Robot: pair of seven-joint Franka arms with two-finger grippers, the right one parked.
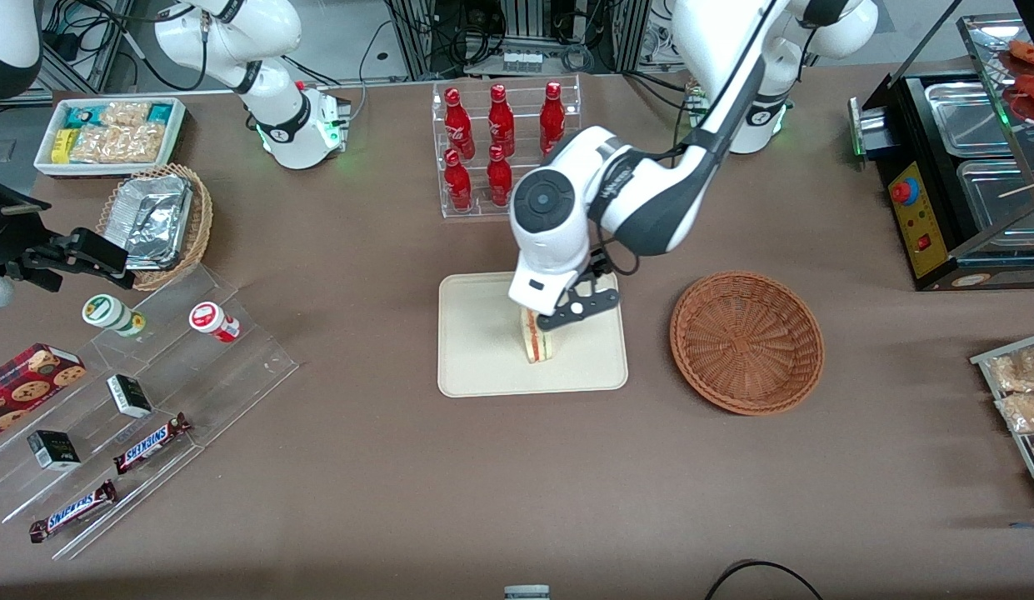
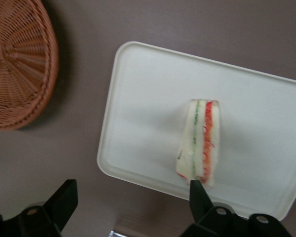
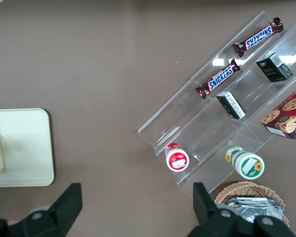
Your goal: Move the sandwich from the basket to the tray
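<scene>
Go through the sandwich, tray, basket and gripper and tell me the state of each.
sandwich: standing on edge on the tray, released
tray: holds only the sandwich
basket: empty, beside the tray
gripper: open, above the sandwich, both fingers well clear of it

The wrapped triangular sandwich [image 1: 539, 342] stood on edge on the cream tray [image 1: 475, 350], red and green filling showing, while the empty reddish-brown wicker basket [image 1: 746, 342] sat just beside the tray.
</scene>
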